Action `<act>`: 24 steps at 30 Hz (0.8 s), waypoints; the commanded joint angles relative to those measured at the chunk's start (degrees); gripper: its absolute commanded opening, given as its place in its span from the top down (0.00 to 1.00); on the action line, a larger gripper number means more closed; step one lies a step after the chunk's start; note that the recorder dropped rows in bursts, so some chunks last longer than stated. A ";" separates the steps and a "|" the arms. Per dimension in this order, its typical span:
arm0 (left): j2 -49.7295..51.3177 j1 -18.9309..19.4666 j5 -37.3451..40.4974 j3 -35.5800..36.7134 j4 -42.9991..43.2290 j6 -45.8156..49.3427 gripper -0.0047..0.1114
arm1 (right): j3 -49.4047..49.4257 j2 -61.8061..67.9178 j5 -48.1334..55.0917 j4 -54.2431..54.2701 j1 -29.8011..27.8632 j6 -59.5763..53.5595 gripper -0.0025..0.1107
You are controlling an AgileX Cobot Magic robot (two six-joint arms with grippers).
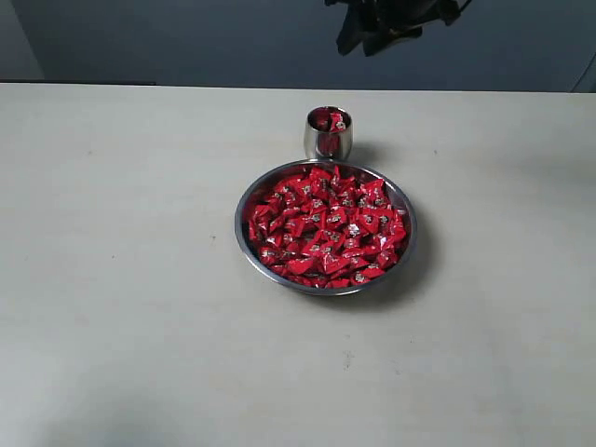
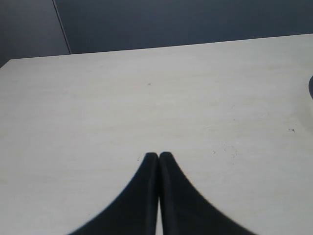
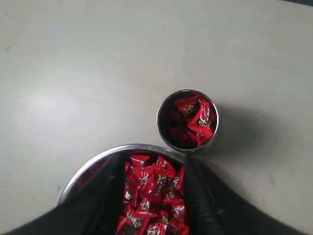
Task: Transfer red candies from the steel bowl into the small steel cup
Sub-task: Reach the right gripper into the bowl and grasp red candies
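The steel bowl (image 1: 244,200) sits mid-table, heaped with red candies (image 1: 326,228). Just behind it and almost touching stands the small steel cup (image 1: 328,140), with a few red candies (image 1: 330,119) inside. In the right wrist view my right gripper (image 3: 152,164) hangs high over the bowl (image 3: 88,169), open. Its dark fingers (image 3: 193,181) frame the candies (image 3: 151,191) below, with nothing held between them. The cup (image 3: 187,119) lies just beyond the fingertips. My left gripper (image 2: 159,155) is shut and empty over bare table, far from the bowl.
The pale table (image 1: 121,279) spreads wide on all sides of the bowl. A dark wall (image 1: 186,37) runs behind the far edge. The right arm (image 1: 391,23) shows as a dark shape at the top of the exterior view.
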 commanded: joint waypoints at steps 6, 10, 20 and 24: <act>-0.27 0.12 -0.69 -0.48 0.11 -0.20 0.96 | 17.58 -13.37 -7.43 3.94 -0.20 -4.66 0.63; -0.27 0.12 -0.69 -0.48 0.11 -0.20 0.96 | 31.96 -21.13 -14.73 7.52 -0.20 -10.41 0.63; -0.27 0.12 -0.69 -0.48 0.11 -0.20 0.96 | 44.57 -24.35 -18.29 10.48 2.39 -16.05 0.63; -0.27 0.12 -0.69 -0.48 0.11 -0.20 0.96 | 44.73 -22.41 -21.83 9.49 6.64 -17.45 0.63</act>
